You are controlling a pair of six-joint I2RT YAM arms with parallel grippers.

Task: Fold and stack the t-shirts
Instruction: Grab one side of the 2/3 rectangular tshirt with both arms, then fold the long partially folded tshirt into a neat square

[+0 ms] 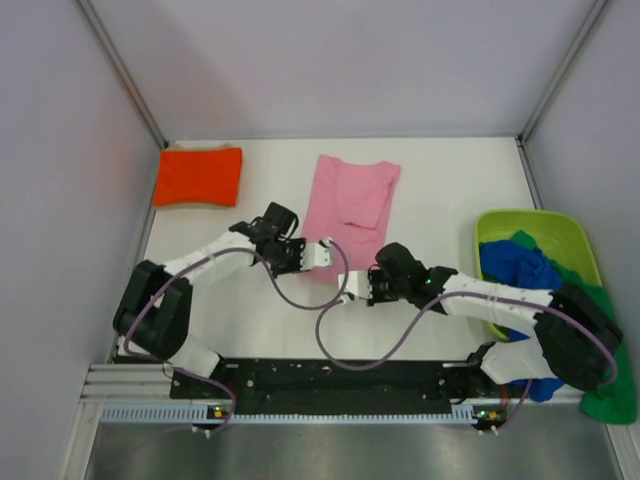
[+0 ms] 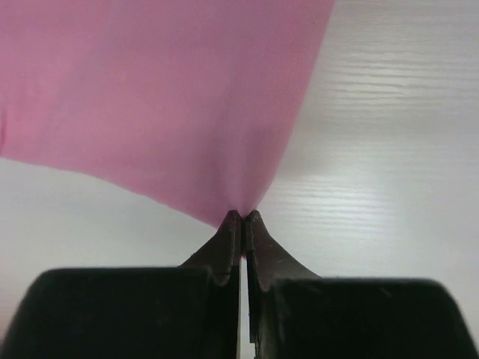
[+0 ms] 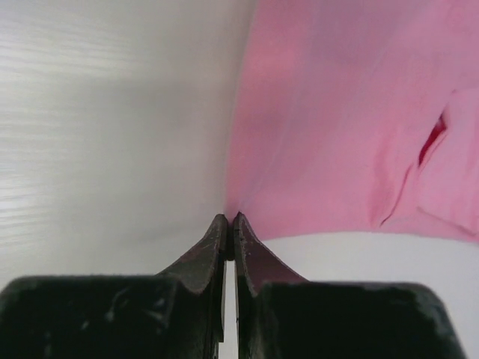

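The light pink t-shirt (image 1: 352, 195) lies in the middle of the table, partly folded with a sleeve turned in. My left gripper (image 1: 322, 252) is shut on its near left corner; in the left wrist view the gripper (image 2: 243, 215) pinches the pink cloth (image 2: 165, 97). My right gripper (image 1: 358, 286) is shut on its near right corner; in the right wrist view the gripper (image 3: 228, 218) pinches the pink cloth (image 3: 337, 112). The orange-red t-shirt (image 1: 198, 176) lies folded at the back left. The royal blue t-shirt (image 1: 515, 265) and the dark green t-shirt (image 1: 575, 275) lie bunched in the tub.
The lime-green tub (image 1: 520, 215) stands at the right edge, with green cloth spilling over its near side (image 1: 610, 395). Grey walls close in the table at left, back and right. The cables of both arms loop over the table in front of the pink shirt.
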